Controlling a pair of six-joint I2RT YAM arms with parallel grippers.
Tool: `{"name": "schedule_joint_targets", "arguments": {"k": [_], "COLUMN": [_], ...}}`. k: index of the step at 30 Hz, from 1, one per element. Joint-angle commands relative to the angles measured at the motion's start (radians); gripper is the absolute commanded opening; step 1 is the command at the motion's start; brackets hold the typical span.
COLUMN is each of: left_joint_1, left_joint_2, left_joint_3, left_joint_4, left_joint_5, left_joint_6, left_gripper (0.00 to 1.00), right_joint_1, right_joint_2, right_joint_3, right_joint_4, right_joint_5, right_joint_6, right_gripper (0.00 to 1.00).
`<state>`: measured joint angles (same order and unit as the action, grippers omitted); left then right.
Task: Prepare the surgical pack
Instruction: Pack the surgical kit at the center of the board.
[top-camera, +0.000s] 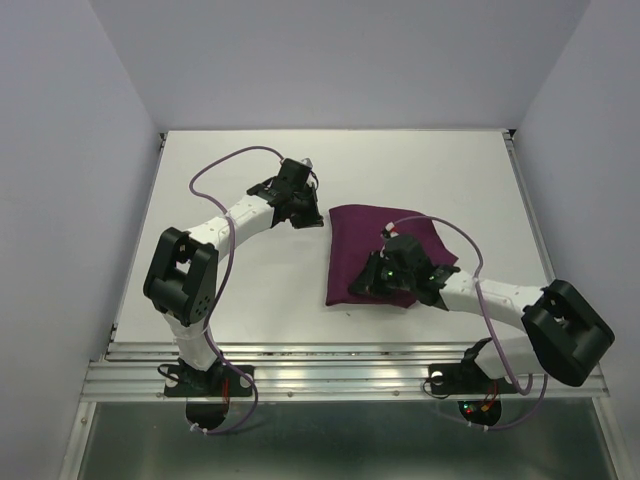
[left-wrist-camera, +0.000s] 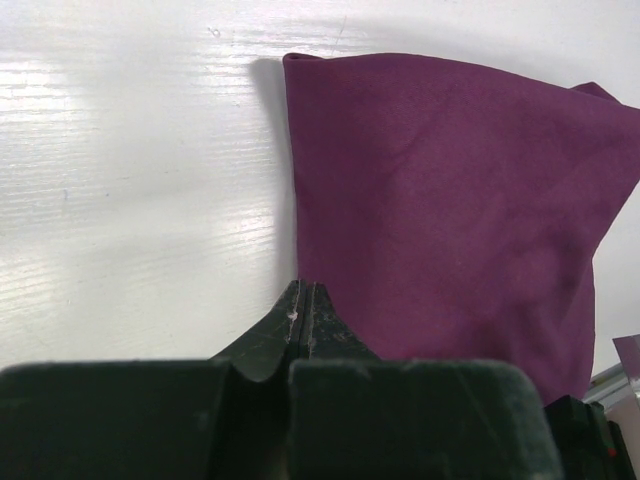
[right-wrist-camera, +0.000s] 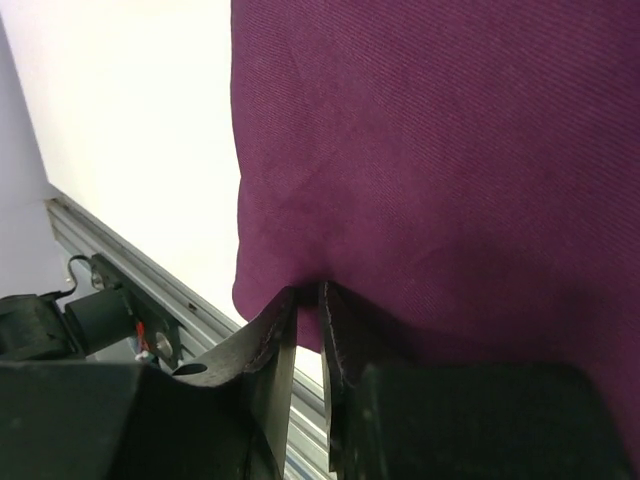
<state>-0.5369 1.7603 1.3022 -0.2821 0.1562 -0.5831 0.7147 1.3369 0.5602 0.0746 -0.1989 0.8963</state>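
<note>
The surgical pack shows as a dark purple cloth (top-camera: 375, 240) folded into a rough square bundle, right of the table's middle. My left gripper (top-camera: 311, 214) is at the cloth's far left corner. In the left wrist view its jaws are pressed together, and the left gripper (left-wrist-camera: 307, 287) has its tips against the cloth's (left-wrist-camera: 450, 190) left edge, with no fabric seen between them. My right gripper (top-camera: 372, 284) is at the near edge. In the right wrist view the right gripper (right-wrist-camera: 310, 293) pinches a fold of the cloth (right-wrist-camera: 430, 150) between narrowly parted jaws. Whatever is inside the bundle is hidden.
The white table (top-camera: 250, 290) is bounded by grey walls on three sides. A ribbed metal rail (top-camera: 330, 372) runs along its near edge, and this rail (right-wrist-camera: 140, 275) lies just beyond the pinched fold. Purple cables loop over both arms.
</note>
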Motion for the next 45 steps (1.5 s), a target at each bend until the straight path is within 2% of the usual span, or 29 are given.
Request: {"name": "schedule_joint_targets", "arguments": {"k": [1,5,13,16,17,21,30,34,39,42,45], "left_joint_1": [-0.006,-0.006,-0.006,-0.006,-0.006,-0.006,-0.005,-0.005,-0.005,-0.005,-0.005], "left_joint_2": [-0.012,-0.012,-0.03,-0.035,-0.036,-0.044,-0.058,-0.045,0.01,0.048,0.091], "left_joint_3": [0.042,0.046,0.034,0.032,0.031,0.025,0.025,0.028,0.066,0.101,0.137], "left_joint_4": [-0.008,-0.008,-0.022,-0.023,-0.022,-0.026,-0.051,-0.052,-0.063,-0.071,-0.092], "left_joint_5": [-0.001,0.002,-0.012,-0.021,-0.021,-0.024,-0.061,-0.06,-0.061,-0.072,-0.098], "left_joint_6": [0.02,0.017,0.028,0.032,0.032,0.035,0.054,0.068,0.081,0.092,0.104], "left_gripper": [0.0,0.0,0.0,0.0,0.0,0.0,0.0,0.0,0.0,0.0,0.0], "right_joint_1": [0.006,0.006,-0.023,-0.073,-0.092,-0.172,-0.228,-0.228,-0.238,-0.3,-0.389], "right_joint_2": [-0.05,-0.055,0.129,0.2,0.221,0.33,0.544,0.455,0.289,0.213,0.144], "right_joint_3": [0.059,0.236,0.47,0.546,0.566,0.636,0.696,0.693,0.722,0.702,0.623], "right_joint_4": [-0.128,-0.223,-0.28,-0.269,-0.265,-0.234,-0.234,-0.243,-0.369,-0.432,-0.457], "right_joint_5": [0.105,0.194,0.279,0.233,0.169,0.069,0.032,0.033,0.178,0.243,0.242], "right_joint_6": [-0.045,-0.128,-0.214,-0.223,-0.224,-0.224,-0.231,-0.249,-0.289,-0.31,-0.321], "right_gripper": [0.21,0.24,0.24,0.24,0.24,0.24,0.21,0.22,0.24,0.25,0.25]}}
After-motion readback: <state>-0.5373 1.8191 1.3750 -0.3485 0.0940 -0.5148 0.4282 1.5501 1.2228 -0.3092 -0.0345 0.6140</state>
